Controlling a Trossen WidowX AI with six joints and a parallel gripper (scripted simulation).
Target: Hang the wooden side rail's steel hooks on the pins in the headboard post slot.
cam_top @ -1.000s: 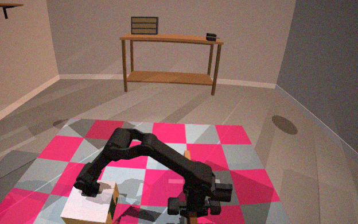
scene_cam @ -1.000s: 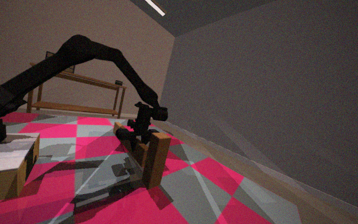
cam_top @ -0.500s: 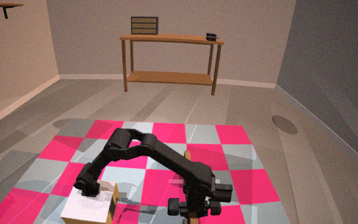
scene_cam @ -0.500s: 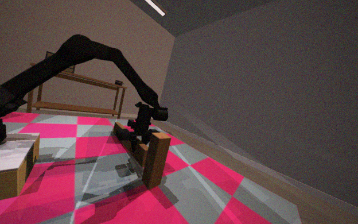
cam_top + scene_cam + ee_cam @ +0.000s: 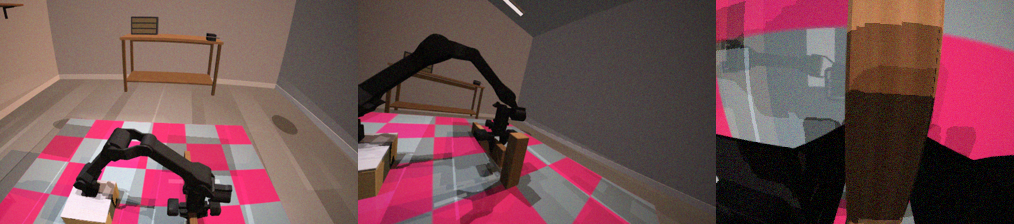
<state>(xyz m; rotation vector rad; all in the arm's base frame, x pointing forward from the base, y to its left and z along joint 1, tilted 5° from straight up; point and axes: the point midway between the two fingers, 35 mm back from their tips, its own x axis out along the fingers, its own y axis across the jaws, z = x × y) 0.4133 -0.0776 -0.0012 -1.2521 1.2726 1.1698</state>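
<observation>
Top view: my gripper (image 5: pixel 194 211) (image 5: pixel 497 141) (image 5: pixel 877 128), closed on the wooden rail (image 5: pixel 187 155) (image 5: pixel 477 126) (image 5: pixel 891 55); one end runs out beyond the hand.

Exterior view: headboard post (image 5: pixel 514 161), upright, just beside the hand; the rail's near end is close by it. Hooks and pins: cannot tell.

Wrist view: rail between the fingers, straight-sided. I judge it stiff, light to moderate, likely to pivot if gripped off-level; best hold, both flat sides, near the hook end.
</observation>
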